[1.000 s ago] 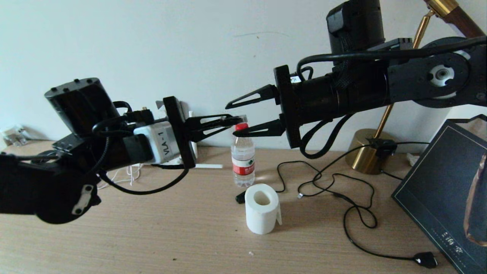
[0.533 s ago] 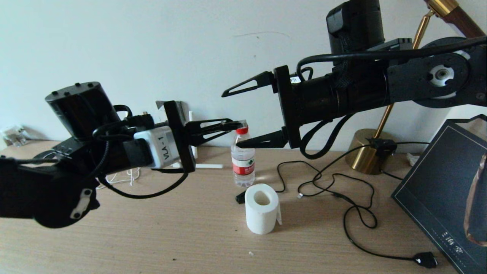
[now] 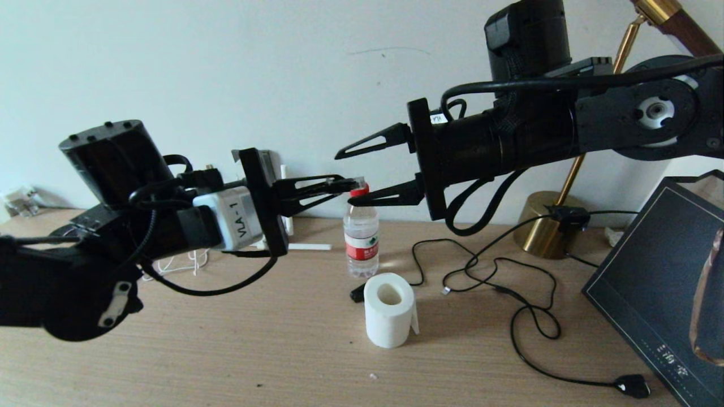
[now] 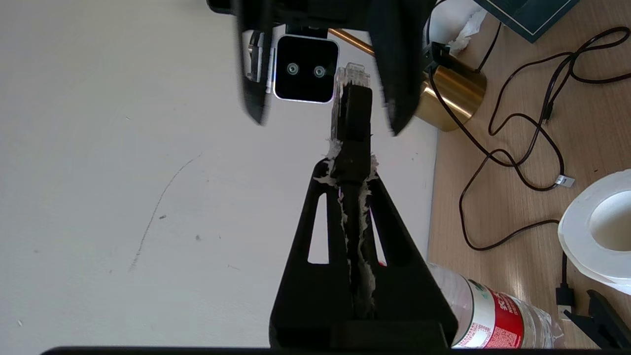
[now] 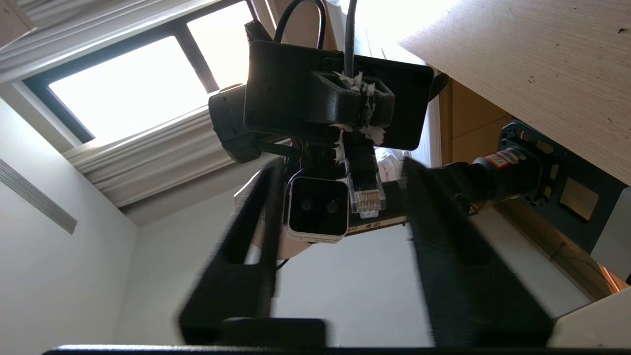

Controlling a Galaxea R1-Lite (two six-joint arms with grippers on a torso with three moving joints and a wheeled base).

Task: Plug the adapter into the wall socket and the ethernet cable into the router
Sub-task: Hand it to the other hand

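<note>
My left gripper (image 3: 346, 184) is raised above the table and shut on the ethernet cable, whose clear-tipped plug (image 3: 358, 182) sticks out past its fingertips. The wrist views show that plug (image 4: 351, 81) (image 5: 366, 195) held straight between the left gripper (image 4: 349, 160). My right gripper (image 3: 348, 178) faces it, open, with one finger above and one below the plug and touching neither. Two white stick antennas (image 3: 308, 246) of the router show behind the left gripper; its body is hidden. The adapter is not in view, and the wall socket shows only in part behind the left gripper.
A water bottle (image 3: 362, 243) stands just below the two grippers, with a toilet roll (image 3: 389, 316) in front of it. A thin black lamp cord (image 3: 526, 316) loops from the brass lamp base (image 3: 546, 229). A dark box (image 3: 662, 282) lies at the right. White cords (image 3: 186, 260) lie behind my left arm.
The right gripper's fingers spread wider half a second ago and have since come closer together around the plug. The left arm has drifted slightly to the left, still holding the cable.
</note>
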